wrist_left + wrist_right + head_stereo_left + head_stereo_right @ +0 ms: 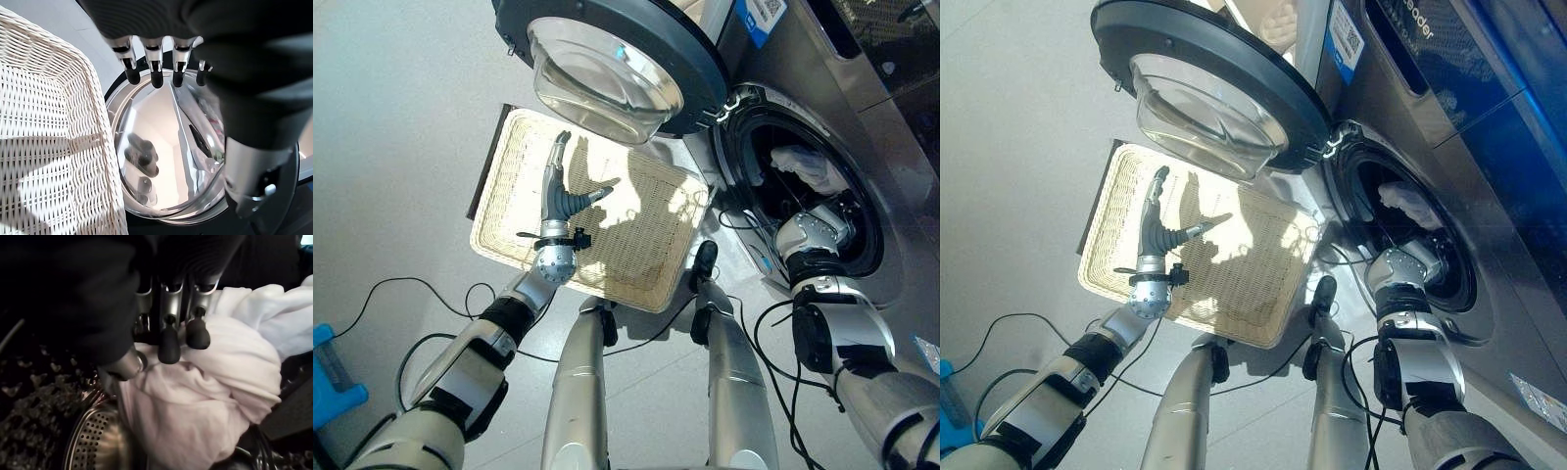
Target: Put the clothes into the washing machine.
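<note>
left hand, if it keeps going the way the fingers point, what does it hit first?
Most likely the glass bowl of the open washer door. The left hand hangs open over the wicker basket, fingers aimed at that door. Depth is unclear.

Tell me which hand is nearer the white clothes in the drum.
Right. The right hand is inside the drum, fingers on the white clothes. The left hand hovers open above the wicker basket, outside the washing machine.
</note>
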`<state>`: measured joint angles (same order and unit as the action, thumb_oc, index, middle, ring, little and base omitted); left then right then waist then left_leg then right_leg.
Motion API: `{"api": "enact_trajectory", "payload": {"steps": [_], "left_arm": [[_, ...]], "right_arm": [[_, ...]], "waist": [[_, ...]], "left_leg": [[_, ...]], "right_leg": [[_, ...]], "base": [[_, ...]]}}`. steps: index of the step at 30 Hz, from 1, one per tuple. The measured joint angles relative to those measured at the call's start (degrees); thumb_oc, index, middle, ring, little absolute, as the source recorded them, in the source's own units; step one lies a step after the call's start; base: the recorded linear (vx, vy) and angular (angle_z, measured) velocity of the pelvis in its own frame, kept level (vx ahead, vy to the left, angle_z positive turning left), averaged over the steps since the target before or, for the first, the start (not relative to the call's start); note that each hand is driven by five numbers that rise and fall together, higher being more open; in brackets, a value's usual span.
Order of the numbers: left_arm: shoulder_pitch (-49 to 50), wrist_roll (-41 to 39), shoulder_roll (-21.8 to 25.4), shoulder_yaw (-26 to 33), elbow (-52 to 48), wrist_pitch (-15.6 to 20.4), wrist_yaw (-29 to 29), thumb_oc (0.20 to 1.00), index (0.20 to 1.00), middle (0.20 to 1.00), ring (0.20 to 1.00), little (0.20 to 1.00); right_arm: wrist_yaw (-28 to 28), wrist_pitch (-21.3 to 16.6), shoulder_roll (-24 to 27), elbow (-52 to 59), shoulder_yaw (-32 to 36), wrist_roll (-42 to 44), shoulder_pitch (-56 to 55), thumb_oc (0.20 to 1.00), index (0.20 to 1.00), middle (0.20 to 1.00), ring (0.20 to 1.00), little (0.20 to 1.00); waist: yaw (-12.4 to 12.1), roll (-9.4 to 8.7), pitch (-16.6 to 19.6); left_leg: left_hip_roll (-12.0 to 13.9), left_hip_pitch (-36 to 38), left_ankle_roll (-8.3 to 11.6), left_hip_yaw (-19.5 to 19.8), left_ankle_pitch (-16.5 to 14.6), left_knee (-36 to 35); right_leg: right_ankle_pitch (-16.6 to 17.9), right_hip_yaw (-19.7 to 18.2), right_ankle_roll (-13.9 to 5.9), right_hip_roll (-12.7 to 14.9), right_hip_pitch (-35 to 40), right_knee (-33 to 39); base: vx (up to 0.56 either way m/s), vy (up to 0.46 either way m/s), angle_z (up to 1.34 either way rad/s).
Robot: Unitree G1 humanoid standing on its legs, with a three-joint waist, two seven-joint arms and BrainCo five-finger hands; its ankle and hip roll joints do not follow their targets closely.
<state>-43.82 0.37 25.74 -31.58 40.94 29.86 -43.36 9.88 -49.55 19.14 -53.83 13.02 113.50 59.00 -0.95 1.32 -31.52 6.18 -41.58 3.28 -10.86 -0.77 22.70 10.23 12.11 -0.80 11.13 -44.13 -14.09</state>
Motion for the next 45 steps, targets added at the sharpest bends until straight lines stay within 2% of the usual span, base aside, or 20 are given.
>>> {"api": "enact_trajectory", "payload": {"steps": [4, 9, 14, 16, 17, 21, 24, 25, 26, 30, 31, 33, 35, 37, 38, 40, 42, 45], "left_arm": [[-0.4, 0.0, 0.0, -1.4, 0.0, -0.5, 0.0, 1.0, 1.0, 1.0, 1.0, 1.0], [-0.8, 0.0, -0.2, -1.8, 0.0, -0.9, -0.1, 1.0, 1.0, 1.0, 1.0, 1.0], [-1.9, 0.0, -0.6, -1.9, 0.3, -0.9, 0.1, 1.0, 1.0, 1.0, 1.0, 1.0], [-2.0, 0.0, -0.6, -1.9, 0.4, -0.9, 0.2, 1.0, 1.0, 1.0, 1.0, 1.0], [-2.1, 0.0, -0.9, -1.8, 1.0, -0.9, 0.5, 1.0, 1.0, 1.0, 1.0, 1.0], [-2.2, -0.1, -1.1, -1.8, 1.2, -0.9, 1.0, 1.0, 1.0, 1.0, 1.0, 1.0], [-2.1, -0.1, -1.1, -1.8, 1.1, -0.9, 1.2, 1.0, 1.0, 1.0, 1.0, 1.0], [-2.1, -0.1, -1.1, -1.8, 1.1, -0.9, 1.2, 1.0, 1.0, 1.0, 1.0, 1.0], [-2.1, -0.1, -1.1, -1.7, 1.1, -0.9, 1.3, 1.0, 1.0, 1.0, 1.0, 1.0], [-1.8, 0.0, -1.2, -1.2, 1.0, -0.9, 1.3, 1.0, 1.0, 1.0, 1.0, 1.0], [-1.5, 0.0, -2.0, -0.3, 1.0, -0.9, 1.2, 1.0, 1.0, 1.0, 1.0, 1.0], [-1.0, 0.1, -3.0, -0.1, 1.0, -0.7, 1.2, 1.0, 1.0, 1.0, 1.0, 1.0], [-0.4, 0.1, -3.7, 0.6, 1.0, -0.5, 1.0, 1.0, 1.0, 1.0, 1.0, 1.0], [0.1, 0.4, -4.1, 0.7, 1.1, -0.5, 0.5, 1.0, 1.0, 1.0, 1.0, 1.0], [0.3, 0.6, -4.3, 0.9, 1.1, -0.5, 0.3, 1.0, 1.0, 1.0, 1.0, 1.0], [0.2, 1.4, -5.9, 1.4, 3.6, -0.2, -0.2, 1.0, 1.0, 1.0, 1.0, 1.0], [0.5, 1.8, -6.6, 1.4, 5.4, -0.2, -0.4, 1.0, 1.0, 1.0, 1.0, 1.0], [0.7, 2.7, -6.7, 1.4, 6.6, -0.1, -0.4, 1.0, 1.0, 1.0, 1.0, 1.0]], "right_arm": [[1.1, 2.7, 2.1, -5.1, -0.7, 0.0, 0.5, 1.0, 1.0, 1.0, 1.0, 1.0], [2.5, 9.0, 4.4, -10.1, -5.0, -2.5, 0.7, 1.0, 1.0, 1.0, 1.0, 1.0], [15.3, 18.6, 5.7, -14.0, -7.5, -20.8, 0.7, 1.0, 1.0, 1.0, 1.0, 1.0], [16.5, 19.8, 6.1, -14.4, -7.6, -22.7, 0.7, 1.0, 1.0, 1.0, 1.0, 1.0], [19.6, 23.7, 7.2, -17.2, -9.6, -29.0, 1.0, 1.0, 1.0, 1.0, 1.0, 1.0], [24.7, 31.5, 8.2, -18.7, -14.2, -39.9, 1.3, 1.0, 1.0, 1.0, 1.0, 1.0], [26.5, 35.9, 8.9, -18.8, -14.7, -45.9, 1.6, 1.0, 1.0, 1.0, 1.0, 1.0], [26.5, 35.9, 8.9, -18.8, -14.7, -45.9, 1.6, 1.0, 1.0, 1.0, 1.0, 1.0], [27.5, 39.9, 9.5, -18.8, -17.4, -53.5, 1.7, 1.0, 1.0, 1.0, 1.0, 1.0], [28.4, 44.5, 9.3, -18.6, -20.7, -66.3, 1.6, 1.0, 1.0, 1.0, 1.0, 1.0], [29.4, 46.0, 8.7, -17.8, -24.6, -75.6, 1.4, 1.0, 1.0, 1.0, 1.0, 1.0], [30.6, 47.0, 7.6, -15.2, -27.6, -86.4, 0.2, 1.0, 1.0, 1.0, 1.0, 1.0], [32.0, 47.0, 6.7, -12.6, -29.4, -92.4, -1.2, 1.0, 1.0, 1.0, 1.0, 1.0], [35.1, 47.2, 4.5, -11.8, -31.3, -102.6, -3.0, 1.0, 1.0, 1.0, 1.0, 1.0], [36.2, 47.2, 4.0, -11.8, -31.9, -104.6, -3.3, 1.0, 1.0, 1.0, 1.0, 1.0], [41.0, 47.8, 2.6, -11.5, -37.5, -117.7, -5.3, 1.0, 1.0, 1.0, 1.0, 1.0], [41.1, 47.8, 2.2, -11.6, -39.4, -123.4, -6.1, 1.0, 1.0, 1.0, 1.0, 1.0], [40.7, 47.8, 2.3, -12.0, -40.9, -126.2, -6.4, 1.0, 1.0, 1.0, 1.0, 1.0]], "waist": [[0.1, 0.0, 0.0], [0.2, -0.01, 0.0], [0.2, 0.0, 0.0], [0.1, 0.0, 0.0], [0.1, 0.0, 0.0], [0.0, 0.01, 0.0], [-0.1, 0.04, 0.0], [-0.1, 0.04, 0.0], [-0.1, 0.05, 0.0], [-0.1, 0.08, 0.0], [-0.1, 0.08, 0.0], [-0.1, 0.1, 0.1], [0.0, 0.11, 0.1], [0.0, 0.11, 0.1], [0.0, 0.11, 0.1], [0.1, 0.12, 0.1], [0.0, 0.12, 0.1], [0.0, 0.12, 0.1]], "left_leg": [[-0.2, 0.0, -0.14, 0.0, 0.1, 0.0], [-0.2, 0.1, -0.2, 0.0, 0.1, 0.0], [-0.2, 0.1, -0.22, 0.0, 0.2, -0.1], [-0.2, 0.0, -0.21, 0.0, 0.2, -0.1], [-0.3, 0.0, -0.22, 0.1, 0.2, -0.2], [-0.3, -0.1, -0.26, 0.1, 0.2, -0.3], [-0.3, -0.1, -0.27, 0.1, 0.2, -0.3], [-0.3, -0.1, -0.27, 0.1, 0.2, -0.3], [-0.3, -0.2, -0.29, 0.2, 0.2, -0.3], [-0.4, -0.3, -0.29, 0.3, 0.2, -0.3], [-0.4, -0.3, -0.3, 0.3, 0.2, -0.3], [-0.4, -0.3, -0.31, 0.3, 0.2, -0.4], [-0.4, -0.3, -0.33, 0.3, 0.3, -0.4], [-0.4, -0.3, -0.33, 0.3, 0.3, -0.5], [-0.5, -0.3, -0.33, 0.3, 0.3, -0.5], [-0.6, -0.3, -0.4, 0.2, 0.3, -1.0], [-0.5, -0.3, -0.41, 0.2, 0.4, -1.0], [-0.6, -0.3, -0.43, 0.3, 0.4, -1.1]], "right_leg": [[0.0, 0.0, -0.07, 0.2, 0.0, -0.1], [-0.2, 0.0, -0.38, 0.2, 0.1, 0.0], [-0.1, 0.0, -0.38, 0.2, 0.1, 0.0], [-0.1, 0.0, -0.38, 0.2, 0.1, 0.1], [-0.1, 0.0, -0.4, 0.2, 0.1, 0.2], [0.1, 0.2, -0.11, 0.3, 0.1, 0.3], [0.1, 0.2, -0.13, 0.3, 0.1, 0.3], [0.1, 0.2, -0.13, 0.3, 0.1, 0.3], [0.1, 0.4, -0.13, 0.4, 0.1, 0.3], [0.0, 0.5, -0.19, 0.4, 0.1, 0.3], [0.0, 0.5, -0.2, 0.5, 0.1, 0.3], [-0.3, 0.5, -0.45, 0.5, 0.1, 0.2], [-0.4, 0.6, -0.5, 0.6, 0.1, 0.1], [-0.5, 0.6, -0.49, 0.6, 0.0, 0.1], [-0.5, 0.6, -0.5, 0.6, 0.0, 0.1], [-0.7, 0.9, -0.73, 0.8, 0.0, 0.1], [-0.7, 0.9, -0.71, 0.8, 0.0, 0.1], [-0.7, 1.0, -0.73, 0.9, 0.0, 0.1]], "base": [[0.0, 0.0, 0.0], [0.0, 0.0, 0.0], [0.0, 0.0, 0.0], [0.0, 0.0, 0.0], [0.0, 0.0, 0.0], [0.0, 0.0, 0.0], [0.0, 0.0, 0.0], [0.0, 0.0, 0.0], [0.01, -0.001, 0.03], [0.0, 0.0, 0.01], [-0.01, 0.037, 0.01], [-0.01, 0.034, 0.02], [-0.01, 0.008, 0.02], [0.0, 0.0, 0.0], [0.0, 0.0, 0.0], [-0.03, -0.009, 0.05], [-0.01, -0.013, 0.02], [0.0, 0.0, 0.0]]}}
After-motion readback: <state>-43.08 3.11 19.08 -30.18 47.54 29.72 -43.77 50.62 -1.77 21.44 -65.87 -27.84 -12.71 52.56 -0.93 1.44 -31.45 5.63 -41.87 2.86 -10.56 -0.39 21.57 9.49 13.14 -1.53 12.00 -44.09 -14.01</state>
